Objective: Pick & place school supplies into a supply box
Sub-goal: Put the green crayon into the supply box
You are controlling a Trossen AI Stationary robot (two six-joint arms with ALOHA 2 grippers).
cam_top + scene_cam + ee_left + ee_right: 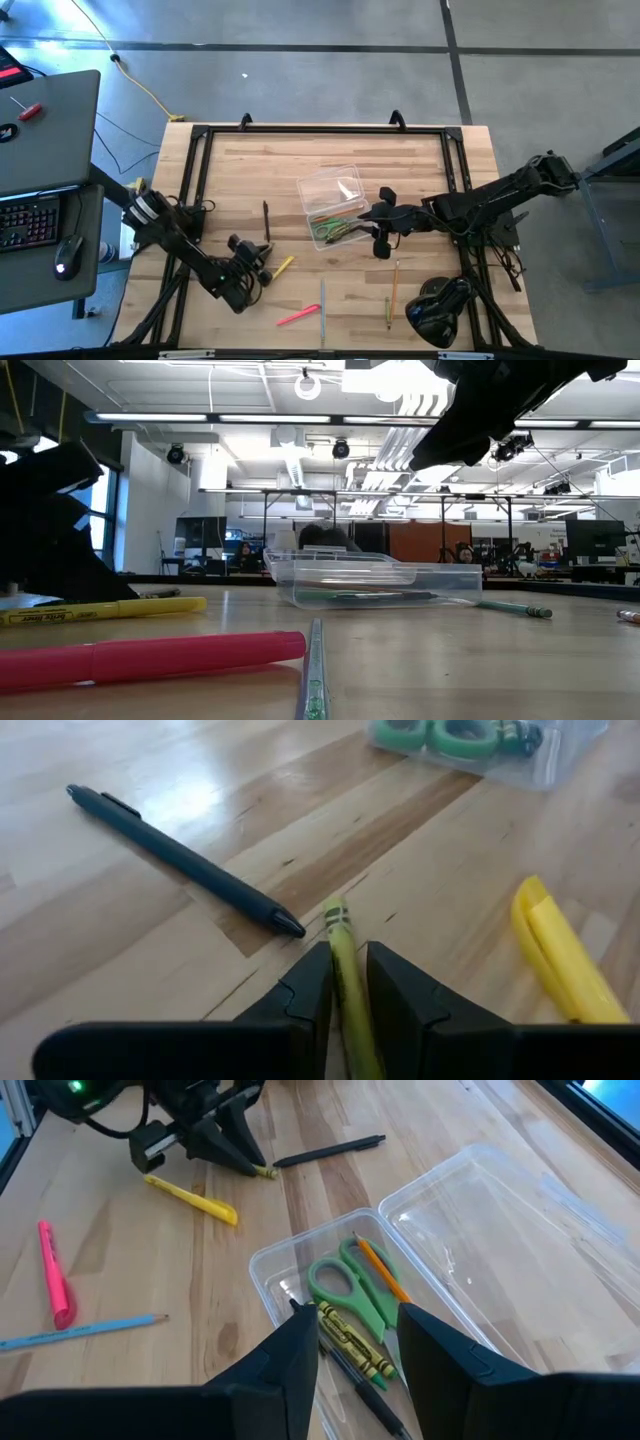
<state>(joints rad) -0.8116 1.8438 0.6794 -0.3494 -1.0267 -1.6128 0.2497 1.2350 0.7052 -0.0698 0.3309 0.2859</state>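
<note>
The clear supply box [322, 222] sits mid-table with its lid [330, 186] flipped open toward the far edge. Inside it lie green scissors [345, 1285], an orange pencil [383, 1270], two yellow-green crayons [355, 1338] and a dark pen. My left gripper [347, 952] is low over the table to the box's near left, part open around a yellow-green crayon [340, 935]. My right gripper [355, 1345] hangs open and empty above the box's right end. A yellow highlighter [283, 267], a pink pen [298, 316], a light blue pencil [322, 300], an orange pencil [394, 281] and a green pencil [388, 312] lie flat on the table. My left gripper has the yellow-green crayon between its two part-open fingers, which lie along it. The banded end [336, 916] sticks out forward past the fingertips [318, 960]. The rest runs back between the fingers, out of sight. Whether the crayon is clear of the table, I cannot tell.
A dark pen [266, 220] lies just beyond my left gripper's tips. A bulky black object [440, 308] sits at the near right corner. A black frame [320, 130] runs around the tabletop. Beside the table's left edge stands a desk with a keyboard and mouse [68, 252].
</note>
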